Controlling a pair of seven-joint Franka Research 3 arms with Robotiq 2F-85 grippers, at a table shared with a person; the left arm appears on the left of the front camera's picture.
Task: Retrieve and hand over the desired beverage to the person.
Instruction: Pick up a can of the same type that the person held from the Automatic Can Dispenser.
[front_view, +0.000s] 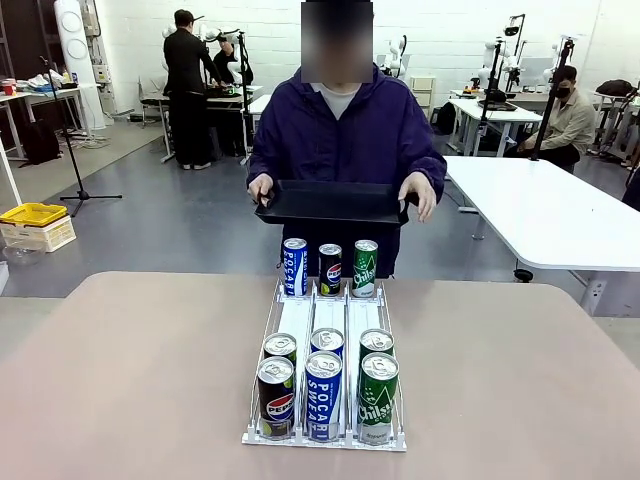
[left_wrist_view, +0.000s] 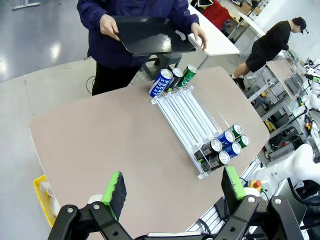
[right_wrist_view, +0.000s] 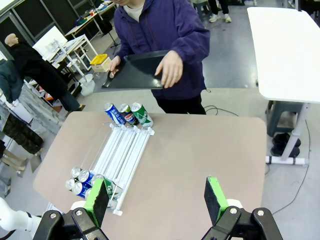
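Both jaws gape, well above the cans (front_view: 325, 385); person (front_view: 340, 140) beyond.

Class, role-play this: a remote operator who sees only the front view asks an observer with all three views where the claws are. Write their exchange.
Operator: My front view lacks the left claw. Where is it?
Observer: The left claw hangs open above the table's near side, short of the can rack.
Operator: And the right one?
Observer: The right claw is open too, with nothing between its pads, above the table by the rack's near cans.
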